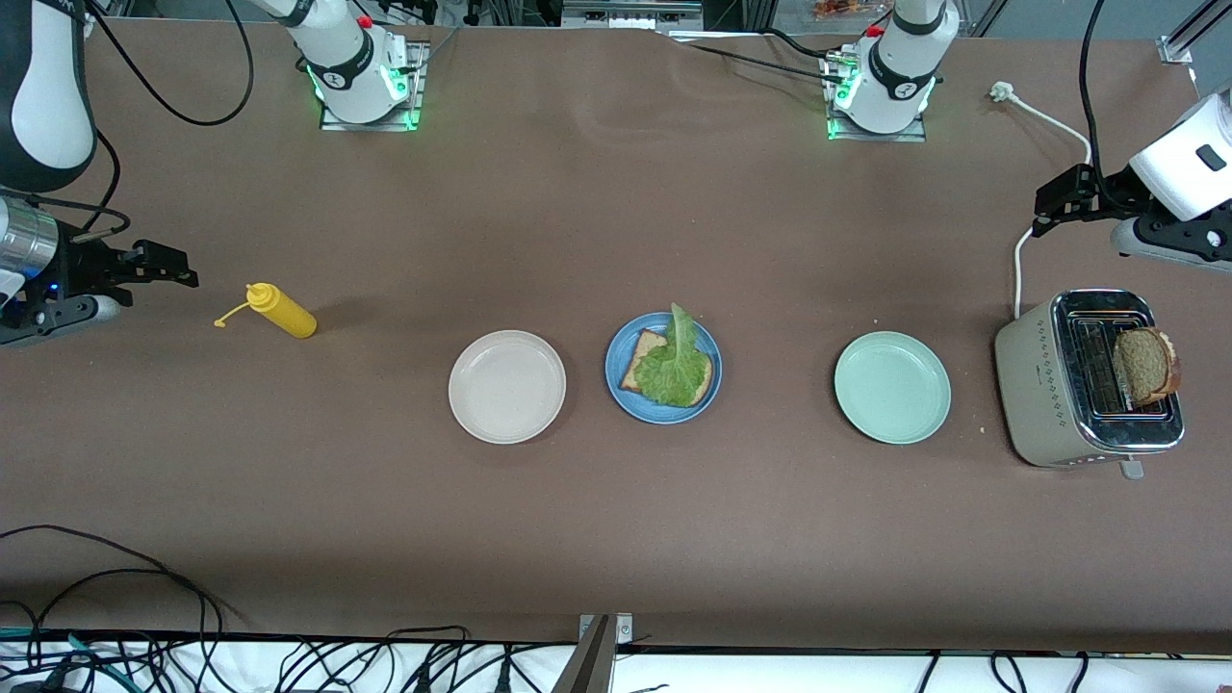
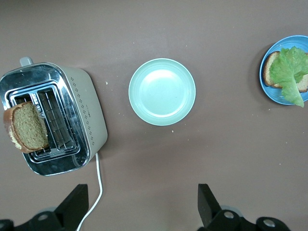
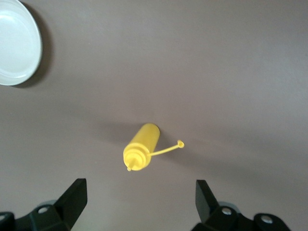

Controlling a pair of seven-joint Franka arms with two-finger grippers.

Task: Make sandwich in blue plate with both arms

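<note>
Sandwich half built: top slice still in toaster.
I see bread and lettuce [image 1: 674, 371] on the blue plate [image 1: 618, 385]. Left gripper [image 2: 139, 204], spread and empty, hovers beside the toaster [image 1: 1035, 385] holding the last slice [image 1: 1143, 366]; right gripper [image 3: 139, 202], spread, waits above the mustard bottle [image 3: 140, 151].

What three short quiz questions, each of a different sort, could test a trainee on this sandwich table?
1. True or false: the lettuce leaf lies on a bread slice in the blue plate.
2. The second bread slice is: A) in the mint-green plate, B) in the toaster, C) in the beige plate.
3. Which item lies nearest the right claw?

Key: 1 true; 2 B; 3 the yellow squeeze bottle.
</note>
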